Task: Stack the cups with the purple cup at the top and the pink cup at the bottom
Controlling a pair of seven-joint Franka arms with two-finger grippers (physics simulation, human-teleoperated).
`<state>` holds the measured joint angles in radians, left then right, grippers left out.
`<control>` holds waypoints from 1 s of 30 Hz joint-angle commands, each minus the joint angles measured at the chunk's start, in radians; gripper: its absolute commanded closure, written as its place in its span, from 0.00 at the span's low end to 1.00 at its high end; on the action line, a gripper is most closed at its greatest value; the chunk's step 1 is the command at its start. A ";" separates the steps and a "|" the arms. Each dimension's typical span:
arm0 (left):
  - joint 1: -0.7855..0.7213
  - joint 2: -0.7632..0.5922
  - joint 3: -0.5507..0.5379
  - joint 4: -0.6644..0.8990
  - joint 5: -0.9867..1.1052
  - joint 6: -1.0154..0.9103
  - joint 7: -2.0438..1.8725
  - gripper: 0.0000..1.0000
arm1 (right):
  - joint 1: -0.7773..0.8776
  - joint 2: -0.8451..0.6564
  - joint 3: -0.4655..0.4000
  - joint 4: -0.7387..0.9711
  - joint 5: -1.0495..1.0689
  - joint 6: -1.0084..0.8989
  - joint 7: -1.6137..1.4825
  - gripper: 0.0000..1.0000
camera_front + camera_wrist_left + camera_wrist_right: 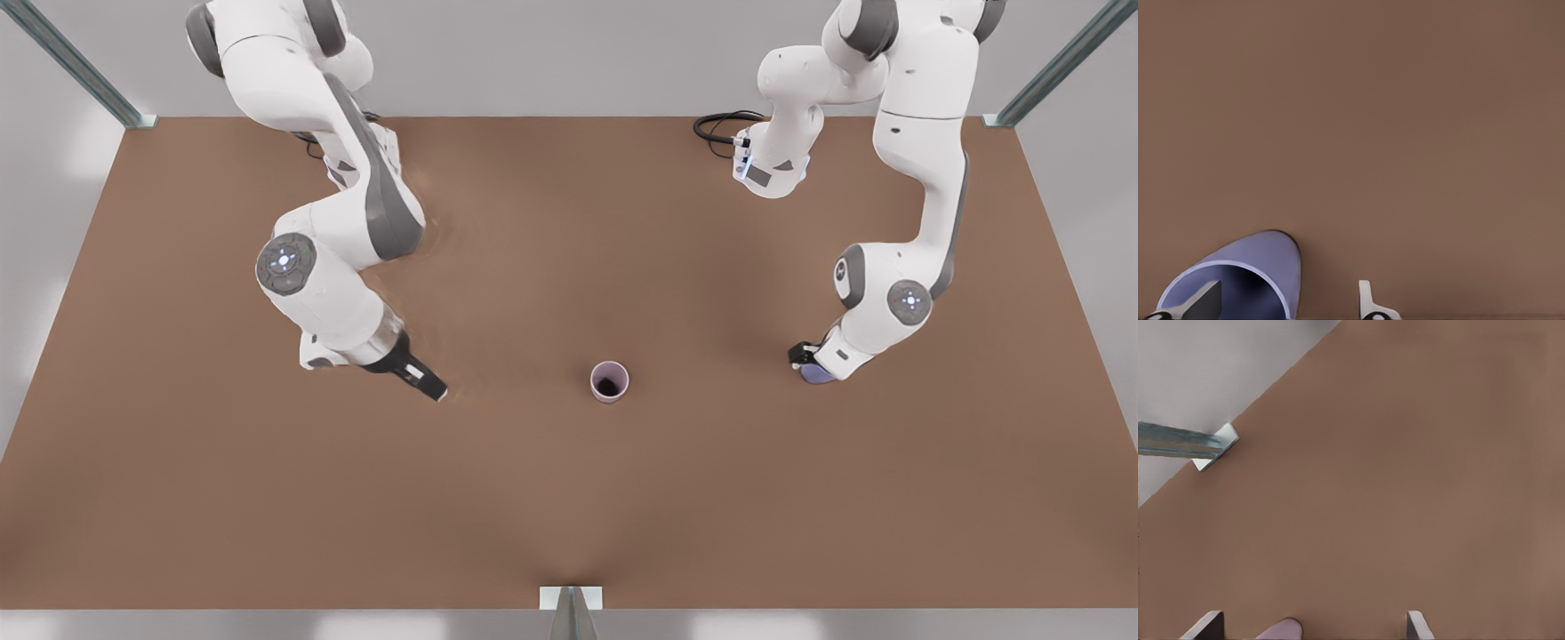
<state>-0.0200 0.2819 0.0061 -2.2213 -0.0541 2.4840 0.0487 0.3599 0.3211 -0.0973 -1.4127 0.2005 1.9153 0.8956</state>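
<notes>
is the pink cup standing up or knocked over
Upright. In the front view the pink cup shows its round rim and dark inside, standing alone on the table.

A plain brown table (551, 498) spans the scene. Metal frame posts (76, 67) rise at its far left and far right corners, and another stands at the middle of its near edge. A black cable (718, 126) loops near the far edge.

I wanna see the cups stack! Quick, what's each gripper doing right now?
Left gripper: open, fingers on either side of the purple cup wall, not squeezing.
Right gripper: open, holding nothing.
</notes>
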 commanded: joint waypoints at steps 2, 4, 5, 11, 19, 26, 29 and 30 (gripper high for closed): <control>0.000 0.013 0.000 0.000 0.002 0.009 -0.001 0.00 | -0.199 -0.132 0.033 -0.049 -0.161 -0.254 -0.747 0.00; 0.000 0.023 0.000 0.002 0.002 0.007 -0.001 0.21 | -0.251 -0.136 0.013 0.001 -0.177 -0.305 -0.834 0.00; 0.000 0.023 0.000 0.002 0.002 0.007 -0.003 0.36 | -0.245 -0.135 0.015 0.018 -0.199 -0.309 -0.842 0.00; 0.000 0.031 -0.002 0.005 0.003 0.010 -0.001 0.59 | -0.262 -0.134 0.002 0.052 -0.205 -0.413 -0.851 0.00; 0.000 0.036 -0.003 0.011 0.003 0.010 -0.003 0.75 | -0.306 -0.143 -0.041 0.101 -0.176 -0.484 -0.840 0.00; -0.006 0.022 -0.044 0.075 0.008 -0.014 -0.023 0.79 | -0.309 -0.108 -0.041 0.139 -0.177 -0.475 -0.840 0.00; -0.060 0.016 -0.044 0.135 0.016 -0.057 -0.024 0.79 | -0.309 -0.096 -0.041 0.141 -0.168 -0.473 -0.839 0.00; -0.086 0.023 -0.043 0.187 0.020 -0.111 -0.044 0.79 | -0.309 -0.096 -0.039 0.141 -0.168 -0.473 -0.839 0.00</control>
<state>-0.0906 0.3035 -0.0367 -2.0615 -0.0356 2.4496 0.0286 0.0500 0.2252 -0.1369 -1.2730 0.0293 1.4471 0.2100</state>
